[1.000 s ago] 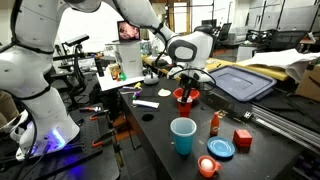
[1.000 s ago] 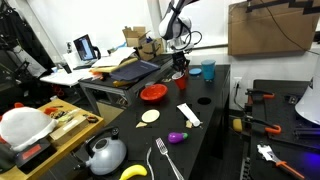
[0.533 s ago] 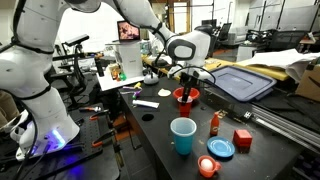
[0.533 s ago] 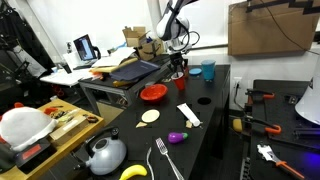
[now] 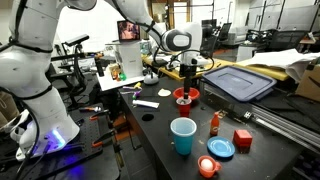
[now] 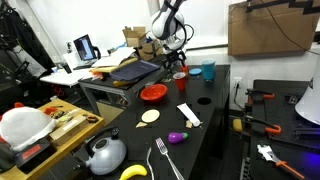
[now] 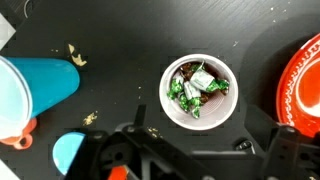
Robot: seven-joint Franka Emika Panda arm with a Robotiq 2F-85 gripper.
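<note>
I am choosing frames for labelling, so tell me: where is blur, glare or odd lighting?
Wrist view: the white cup with green wrappers is sharp, but the pincer at the lower edge is dark and out of focus. In an exterior view, a violet glow colours the lower left. In an exterior view, the kettle shows a pale highlight.

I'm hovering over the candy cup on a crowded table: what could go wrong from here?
1. The candy cup sits just below the open gripper. A jaw landing on its rim could tip it and scatter the wrapped candies.
2. The blue cup and the red dish stand close on either side. The wide-open jaws might knock one, and the blue cup looks easy to topple.
</note>
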